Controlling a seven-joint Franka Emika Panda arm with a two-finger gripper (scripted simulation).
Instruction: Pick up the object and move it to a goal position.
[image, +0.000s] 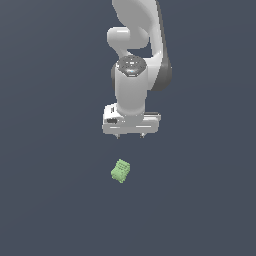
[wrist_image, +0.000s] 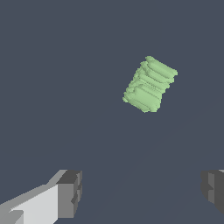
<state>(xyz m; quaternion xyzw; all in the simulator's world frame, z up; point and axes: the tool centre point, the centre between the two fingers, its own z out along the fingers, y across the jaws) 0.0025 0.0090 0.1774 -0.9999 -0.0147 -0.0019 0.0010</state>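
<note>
Exterior view: the white arm reaches down from the upper edge of the frame, its gripper (image: 130, 135) pointing downward with two short fingertips showing beneath the wide palm block. The fingertips stand apart with nothing between them. The light-green object (image: 120, 171) lies on the plain dark grey floor (image: 50, 200), below the gripper in the picture, set slightly toward the exterior view's left of its centre line and clear of both fingertips. It sits skewed, its edges not square to the gripper body.

Wrist view: the gripper (wrist_image: 142, 192) is spread wide; one finger (wrist_image: 70, 192) and the other, partly cut off at the frame edge, flank an empty gap. The object (wrist_image: 150, 84) appears ahead of the fingers, apart from both, closer to the cut-off finger's side than to the other. Its ridged surface runs in parallel bands, and the lump lies at an angle to the line between the fingers
</note>
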